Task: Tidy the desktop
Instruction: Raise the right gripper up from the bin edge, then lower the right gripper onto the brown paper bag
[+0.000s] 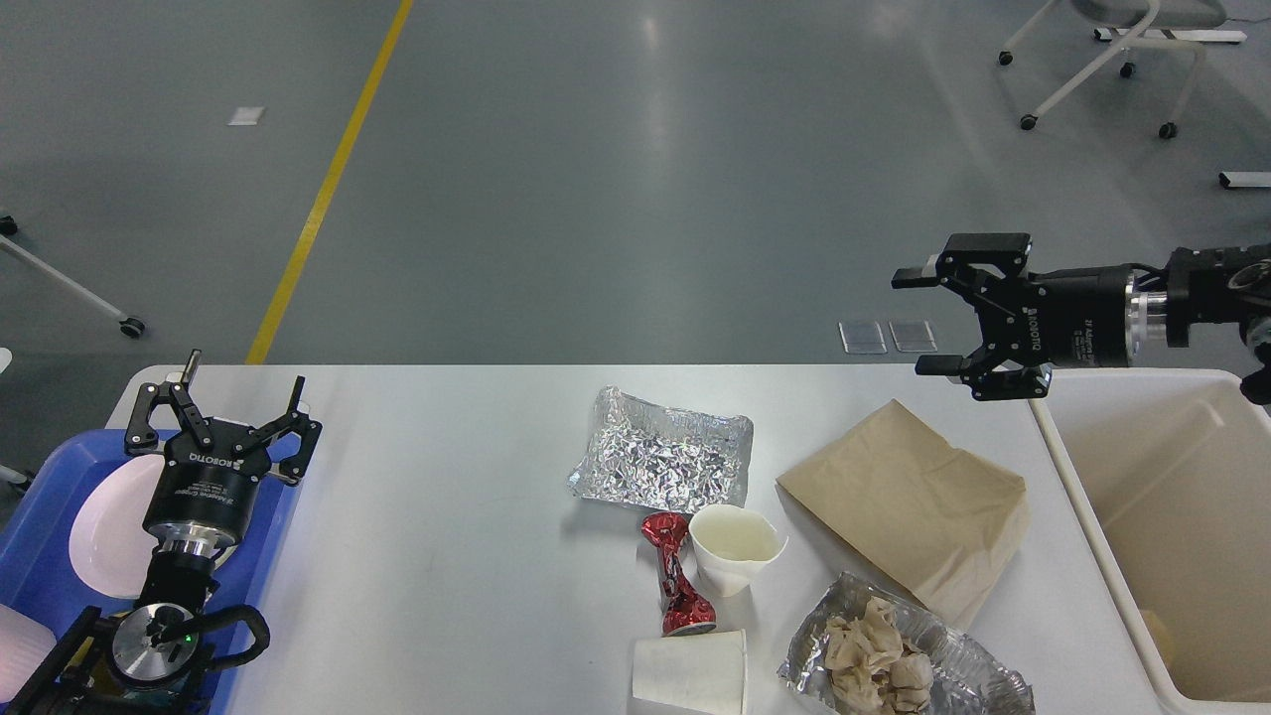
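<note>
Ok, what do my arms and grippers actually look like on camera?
Both are black. Each gripper, left and right, has two linkage fingers on a cylindrical body with white ROBOTIQ lettering and a silver wrist ring. A black cable loops by the left wrist, near a green light.

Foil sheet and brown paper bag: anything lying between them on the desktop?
Head view: nothing. Bare white desktop separates the foil sheet from the brown paper bag. The paper cup stands just nearer than that gap.
</note>
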